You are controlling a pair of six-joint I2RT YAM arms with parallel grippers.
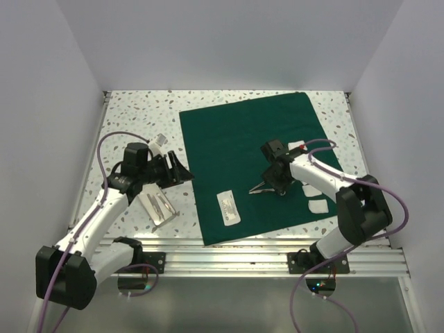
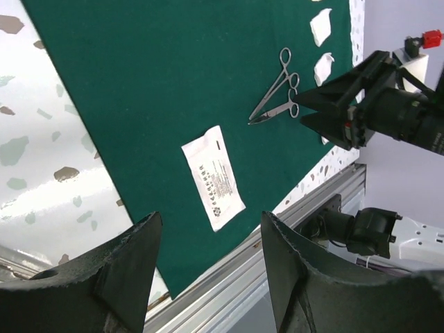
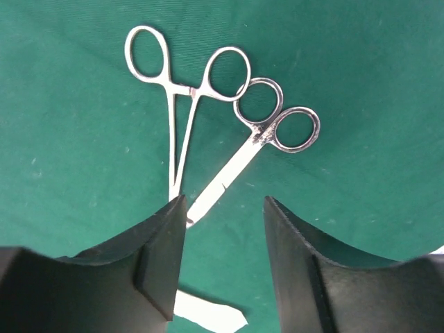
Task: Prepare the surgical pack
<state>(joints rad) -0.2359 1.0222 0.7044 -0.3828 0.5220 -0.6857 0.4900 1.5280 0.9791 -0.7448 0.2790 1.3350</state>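
Operator: Which step is the surgical pack at?

Observer: Loading, I'd judge. It lies spread flat as a green sheet over the middle and right of the table. On it are forceps, scissors, a white packet and gauze pieces.

Operator: Grippers?

Observer: The right gripper hovers low over the tips of the forceps and scissors, fingers apart, gripping nothing. The left gripper hangs by the cloth's left edge, jaws wide and empty, near a clear pouch on the bare table.

Operator: Next move?

Observer: Probably tidying one instrument or fetching that pouch. The two tools lie in a V with tips meeting, so taking one alone needs care.

Operator: Surroundings?

Observer: Speckled white tabletop, plain white walls on three sides, and an aluminium rail along the near edge.
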